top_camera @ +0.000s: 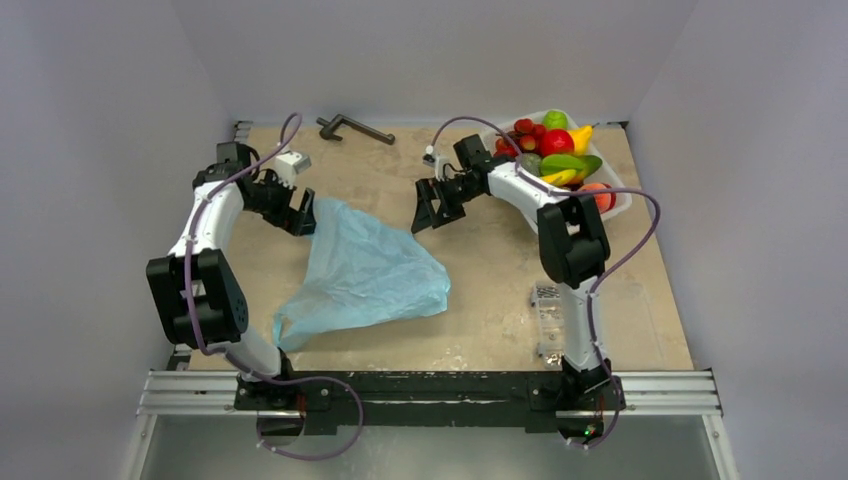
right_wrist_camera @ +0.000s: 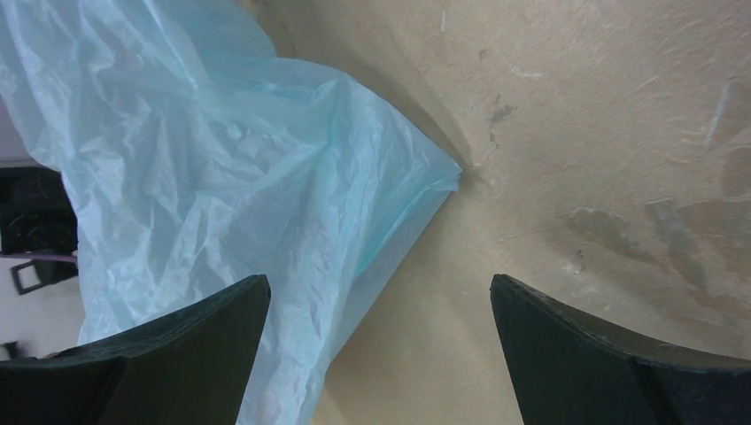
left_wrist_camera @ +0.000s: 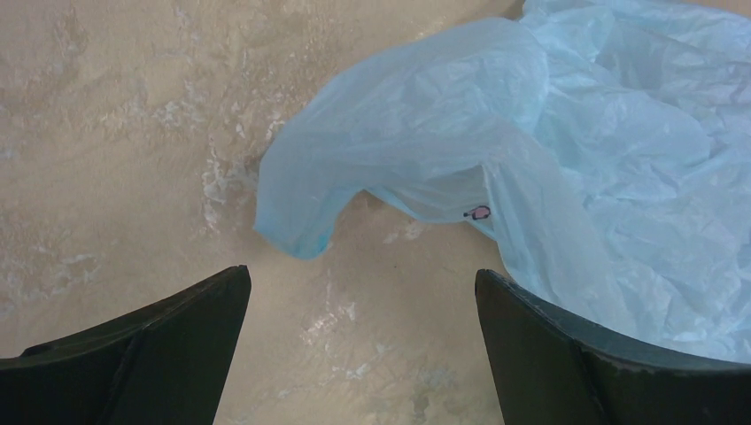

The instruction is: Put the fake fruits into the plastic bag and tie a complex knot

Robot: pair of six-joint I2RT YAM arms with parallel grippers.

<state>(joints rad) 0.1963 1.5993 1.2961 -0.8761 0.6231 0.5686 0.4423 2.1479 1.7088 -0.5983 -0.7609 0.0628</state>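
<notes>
The light-blue plastic bag (top_camera: 365, 270) lies crumpled and flat in the middle of the table. My left gripper (top_camera: 300, 216) hangs at its far left corner, open. In the left wrist view the bag (left_wrist_camera: 567, 133) reaches past the right finger, and the gripper (left_wrist_camera: 363, 274) has bare table between its jaws. My right gripper (top_camera: 428, 212) is open just above the bag's far right edge. In the right wrist view the bag (right_wrist_camera: 221, 177) runs under the left finger of that gripper (right_wrist_camera: 381, 279). The fake fruits (top_camera: 555, 150) sit heaped in a tray at the back right.
The white tray (top_camera: 622, 205) stands at the back right by the wall. A dark L-shaped tool (top_camera: 355, 128) lies at the far edge. A clear box (top_camera: 548, 320) rests beside the right arm's base. Grey walls close in left, right and behind.
</notes>
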